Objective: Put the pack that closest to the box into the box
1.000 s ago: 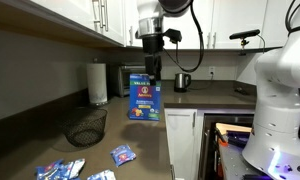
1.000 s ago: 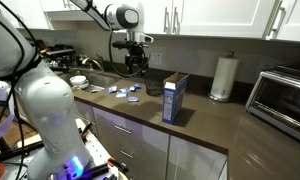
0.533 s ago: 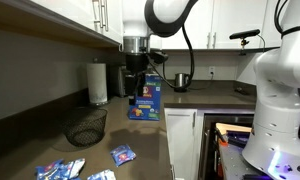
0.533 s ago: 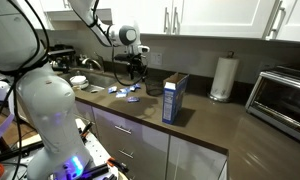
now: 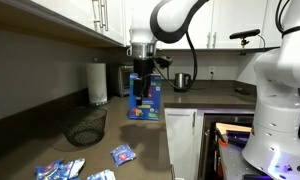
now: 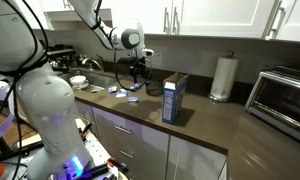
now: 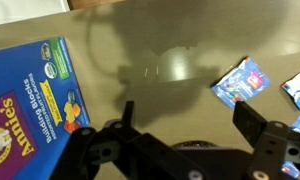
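- Desk (image 7: 160, 40): dark countertop carrying everything. A bare stretch is lying open between carton and packets. In both exterior views its front edge is running close beside the packets.
- Annie's box (image 7: 30, 95): standing upright on the desk, sitting at 9 o'clock in the wrist view, holding no pack yet as far as the views show.
- Claw (image 7: 182, 115): hanging above the desk, fingers spread, carrying nothing.
- Pack (image 7: 240, 80): lying flat at 2 o'clock from the claw, untouched. By my judgement the descent, pinch, lift and drop-in are all awaiting.

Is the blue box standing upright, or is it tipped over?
Upright: in both exterior views the box stands tall on its narrow base on the counter.
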Robot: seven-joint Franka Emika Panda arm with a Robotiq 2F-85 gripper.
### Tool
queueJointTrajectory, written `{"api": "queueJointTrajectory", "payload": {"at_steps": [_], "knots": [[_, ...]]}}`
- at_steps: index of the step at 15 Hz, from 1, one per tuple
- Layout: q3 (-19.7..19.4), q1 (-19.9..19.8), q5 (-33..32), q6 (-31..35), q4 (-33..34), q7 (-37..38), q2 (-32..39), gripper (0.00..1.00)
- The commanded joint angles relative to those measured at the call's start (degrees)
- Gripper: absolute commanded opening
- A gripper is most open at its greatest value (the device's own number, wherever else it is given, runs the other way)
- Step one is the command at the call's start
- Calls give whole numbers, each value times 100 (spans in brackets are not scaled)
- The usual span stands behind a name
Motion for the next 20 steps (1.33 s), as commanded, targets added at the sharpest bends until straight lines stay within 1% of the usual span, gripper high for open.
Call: {"api": "queueJointTrajectory", "payload": {"at_steps": [1, 2, 5, 8, 9, 12, 15, 17, 20], "knots": [[-120, -25, -17, 758, -686, -279, -165, 100], [-110, -5, -21, 915, -818, -270, -154, 100], [-25, 134, 86, 1680, -1305, -246, -91, 100], [214, 159, -222, 2440, -1677, -14, 30, 100], [146, 93, -237, 2362, -1301, -210, 276, 100], [123, 76, -329, 2082, -762, -309, 573, 100], [88, 161, -204, 1833, -183, -436, 944, 100], [103, 238, -16, 1611, 122, -605, 1198, 100], [174, 296, 46, 1343, 313, -682, 1404, 100]]}}
